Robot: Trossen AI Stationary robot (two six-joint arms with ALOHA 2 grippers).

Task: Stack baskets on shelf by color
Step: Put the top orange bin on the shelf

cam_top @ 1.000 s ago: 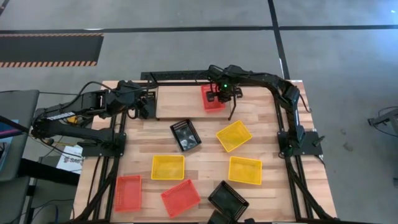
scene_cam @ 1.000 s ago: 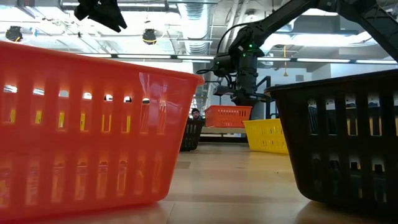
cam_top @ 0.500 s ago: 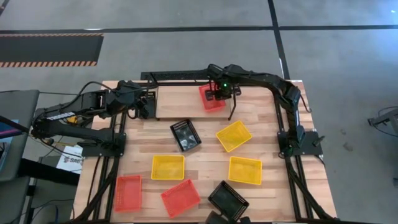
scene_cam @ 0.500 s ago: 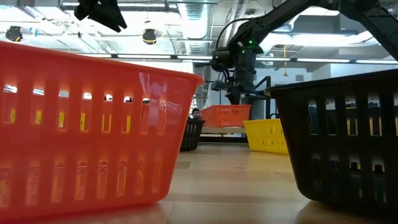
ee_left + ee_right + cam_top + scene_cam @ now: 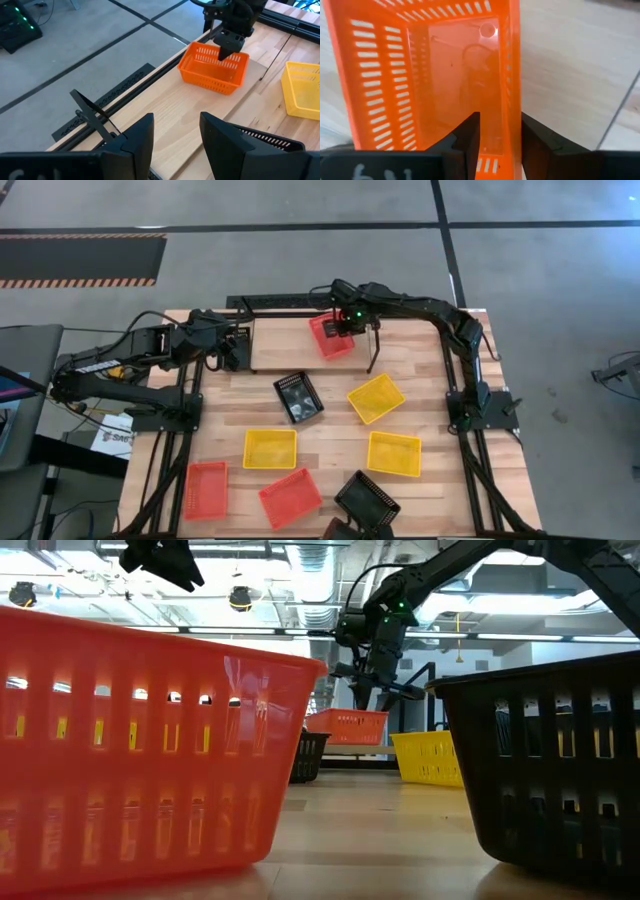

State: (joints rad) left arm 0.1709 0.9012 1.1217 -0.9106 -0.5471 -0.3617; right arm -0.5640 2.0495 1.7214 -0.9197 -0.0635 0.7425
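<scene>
A red-orange basket (image 5: 332, 337) sits flat on its base, turned at a slant, at the right end of the shelf (image 5: 285, 345), a light board at the table's far side. My right gripper (image 5: 500, 117) stands open over the basket's right-hand wall (image 5: 512, 75), pointing steeply down, one finger inside the basket and one outside. In the low view the right gripper (image 5: 372, 700) is just above the basket's rim (image 5: 347, 714). My left gripper (image 5: 176, 125) hovers open and empty off the shelf's left end. My right gripper straddles the basket's right-hand wall (image 5: 514, 107) from above, with one finger inside and one outside. I cannot tell whether either finger touches the wall. The basket rests on the shelf by its own base.
On the table lie a black basket (image 5: 298, 397), three yellow baskets (image 5: 376, 398) (image 5: 270, 448) (image 5: 393, 453), two red-orange ones (image 5: 206, 488) (image 5: 290, 497) and another black one (image 5: 366, 502) near the front edge. The shelf's left and middle parts are bare board.
My right gripper has opened, let go of the red-orange basket and risen a little, tipping a little away from straight down. The basket has tilted, turned slightly and shifted toward the shelf's left, and now lies flat on the board.
</scene>
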